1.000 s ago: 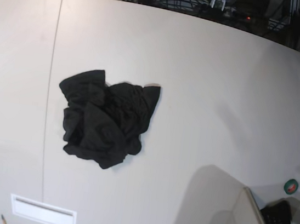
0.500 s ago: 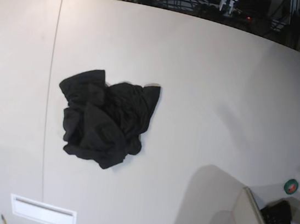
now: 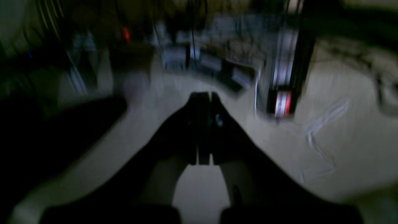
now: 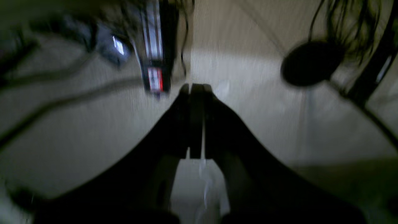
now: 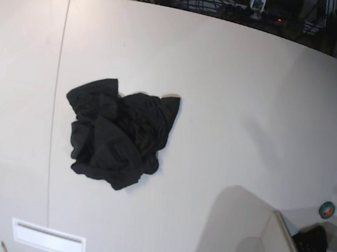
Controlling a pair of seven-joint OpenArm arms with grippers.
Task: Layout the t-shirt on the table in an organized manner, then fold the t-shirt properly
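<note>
T-shirt (image 5: 118, 133) unmoved, crumpled on table (image 5: 241, 92), fingers elsewhere, closed

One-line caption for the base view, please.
Black t-shirt lies crumpled in a heap on the white table; only the tips of both arms in view.

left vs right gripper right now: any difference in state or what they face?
The left gripper points toward dim shelving and cables with a dark mass at its left; the right gripper points at brighter floor with a round dark object at upper right. A red-lit black post stands right of the left gripper, left of the right gripper. Both are shut, hold nothing, and face away from the t-shirt.
</note>
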